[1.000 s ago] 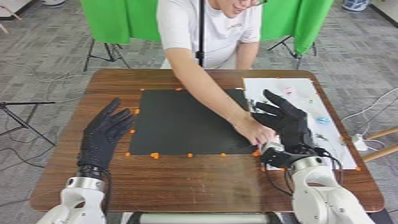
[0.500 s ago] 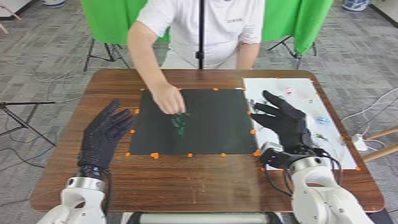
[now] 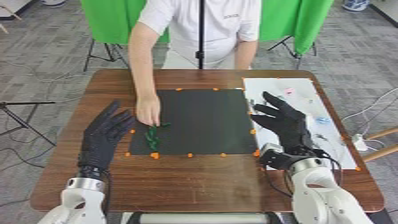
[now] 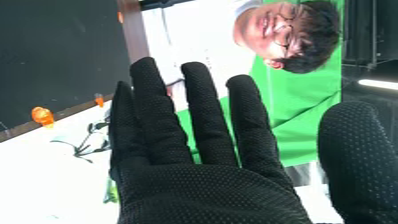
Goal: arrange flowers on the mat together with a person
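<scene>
The step in hand, I judge, is laying the green sprig on the black mat. It lies at about 8 o'clock from the mat's centre, and the person's hand is at its upper end. To do this well, the stem should come down flat, stay inside the orange marks, and be let go gently, so that the leaves do not pull it sideways.

My right hand is wide, with fingers straight and nothing in it. It is over the white sheet, at 3 o'clock from the mat. My left hand is only partly open and empty, at about 8 o'clock, just beside the mat. I should keep it out of the person's way, because it is near the sprig.

For my turn, I would pinch one thin stem softly between thumb and fingers and not press the petals. On the sheet there are a pink flower and a blue flower, and near my palm a dark stem. My own right hand covers part of the sheet, so a careless turn could push these pieces.
</scene>
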Action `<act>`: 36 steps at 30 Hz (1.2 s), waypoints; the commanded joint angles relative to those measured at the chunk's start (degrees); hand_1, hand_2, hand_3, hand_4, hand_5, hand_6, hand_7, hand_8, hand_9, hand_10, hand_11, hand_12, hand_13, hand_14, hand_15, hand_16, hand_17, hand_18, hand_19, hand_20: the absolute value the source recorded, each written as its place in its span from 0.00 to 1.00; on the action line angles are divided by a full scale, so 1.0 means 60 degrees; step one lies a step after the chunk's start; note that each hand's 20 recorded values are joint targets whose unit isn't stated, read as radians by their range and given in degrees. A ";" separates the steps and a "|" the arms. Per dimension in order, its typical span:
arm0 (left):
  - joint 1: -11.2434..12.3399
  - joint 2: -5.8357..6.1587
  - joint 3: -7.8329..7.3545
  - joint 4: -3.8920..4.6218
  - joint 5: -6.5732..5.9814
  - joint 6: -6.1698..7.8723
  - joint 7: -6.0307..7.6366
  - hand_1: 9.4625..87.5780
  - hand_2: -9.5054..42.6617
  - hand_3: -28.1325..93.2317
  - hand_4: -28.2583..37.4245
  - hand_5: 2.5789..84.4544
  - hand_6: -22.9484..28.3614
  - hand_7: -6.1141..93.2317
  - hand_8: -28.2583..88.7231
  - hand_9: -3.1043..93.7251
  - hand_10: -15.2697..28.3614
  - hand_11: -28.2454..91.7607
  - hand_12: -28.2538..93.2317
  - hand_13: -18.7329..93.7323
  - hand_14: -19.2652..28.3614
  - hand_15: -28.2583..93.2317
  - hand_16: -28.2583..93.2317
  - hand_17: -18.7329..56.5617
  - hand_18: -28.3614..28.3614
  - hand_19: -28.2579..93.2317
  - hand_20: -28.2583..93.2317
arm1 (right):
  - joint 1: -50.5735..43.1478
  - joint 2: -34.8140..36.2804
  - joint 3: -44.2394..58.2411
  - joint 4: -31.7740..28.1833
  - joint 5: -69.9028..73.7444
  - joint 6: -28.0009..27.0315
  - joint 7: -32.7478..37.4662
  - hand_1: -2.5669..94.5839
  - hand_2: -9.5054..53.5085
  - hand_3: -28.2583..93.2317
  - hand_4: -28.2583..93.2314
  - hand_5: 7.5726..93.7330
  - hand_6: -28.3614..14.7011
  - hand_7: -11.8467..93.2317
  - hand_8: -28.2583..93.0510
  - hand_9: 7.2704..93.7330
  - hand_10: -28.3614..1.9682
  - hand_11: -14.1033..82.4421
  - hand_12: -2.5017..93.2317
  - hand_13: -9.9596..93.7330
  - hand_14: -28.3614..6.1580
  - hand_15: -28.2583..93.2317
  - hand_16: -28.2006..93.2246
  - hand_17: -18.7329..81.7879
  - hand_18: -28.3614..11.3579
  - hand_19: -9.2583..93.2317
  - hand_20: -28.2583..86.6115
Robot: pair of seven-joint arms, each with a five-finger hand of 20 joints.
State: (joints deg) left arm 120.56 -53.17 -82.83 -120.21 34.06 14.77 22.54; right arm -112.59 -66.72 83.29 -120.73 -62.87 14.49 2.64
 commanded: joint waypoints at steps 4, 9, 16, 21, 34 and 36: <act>0.0063 -0.0037 0.0017 0.0028 -0.0019 -0.0037 -0.0073 0.21 0.39 0.83 0.11 0.37 0.61 0.17 0.16 0.35 0.80 0.42 0.32 0.38 0.89 0.51 0.19 0.13 0.85 0.62 0.31 | -0.0025 0.0004 0.0013 -0.0012 -0.0054 0.0025 -0.0051 0.07 0.47 0.96 0.00 0.36 0.60 0.26 0.11 0.48 0.41 0.26 0.11 0.50 0.20 0.37 0.37 0.28 0.24 0.45 0.37; 0.0066 -0.0047 -0.0003 0.0029 -0.0017 -0.0063 -0.0085 0.21 0.39 0.83 0.11 0.37 0.61 0.17 0.16 0.35 0.80 0.42 0.32 0.38 0.89 0.51 0.19 0.13 0.85 0.62 0.31 | -0.0050 -0.0004 0.0031 -0.0024 -0.0058 0.0023 -0.0057 0.07 0.47 0.96 0.00 0.36 0.60 0.26 0.11 0.48 0.41 0.26 0.11 0.50 0.20 0.37 0.36 0.28 0.24 0.45 0.37; 0.0051 -0.0072 -0.0027 0.0021 0.0000 -0.0074 -0.0127 0.21 0.39 0.83 0.11 0.36 0.61 0.17 0.16 0.35 0.80 0.42 0.32 0.38 0.89 0.51 0.19 0.13 0.85 0.62 0.31 | -0.0046 -0.0012 0.0044 -0.0024 -0.0067 0.0021 -0.0060 0.07 0.47 0.96 0.00 0.36 0.61 0.26 0.11 0.48 0.41 0.26 0.11 0.50 0.20 0.37 0.37 0.28 0.24 0.45 0.37; 0.0056 -0.0050 -0.0009 0.0021 -0.0020 -0.0055 -0.0085 0.21 0.39 0.83 0.11 0.36 0.61 0.17 0.16 0.35 0.80 0.42 0.32 0.38 0.89 0.51 0.19 0.13 0.85 0.62 0.31 | -0.0009 0.0009 0.0001 -0.0018 -0.0055 0.0055 -0.0049 0.07 0.47 0.96 0.00 0.36 0.60 0.26 0.11 0.48 0.40 0.26 0.11 0.50 0.20 0.37 0.36 0.28 0.24 0.45 0.37; 0.0064 -0.0043 -0.0010 0.0020 -0.0015 -0.0059 -0.0084 0.22 0.39 0.83 0.11 0.37 0.61 0.17 0.16 0.35 0.80 0.42 0.32 0.38 0.89 0.51 0.19 0.13 0.85 0.62 0.31 | 0.0048 0.0012 -0.0062 -0.0020 -0.0064 0.0136 -0.0036 0.07 0.47 0.96 0.00 0.36 0.60 0.26 0.11 0.48 0.40 0.26 0.11 0.50 0.20 0.37 0.36 0.28 0.24 0.45 0.37; 0.0065 0.0002 0.0022 0.0005 -0.0052 -0.0008 -0.0028 0.21 0.39 0.83 0.11 0.36 0.61 0.17 0.16 0.35 0.80 0.42 0.32 0.38 0.89 0.51 0.19 0.13 0.85 0.62 0.31 | 0.0076 0.0015 -0.0082 -0.0021 -0.0072 0.0145 -0.0020 0.07 0.47 0.96 0.00 0.36 0.60 0.26 0.11 0.48 0.40 0.26 0.11 0.50 0.20 0.37 0.36 0.28 0.24 0.45 0.37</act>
State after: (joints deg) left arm 120.47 -53.18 -82.91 -120.20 34.05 14.71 22.40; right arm -112.27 -66.71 83.14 -120.74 -62.86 14.62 2.57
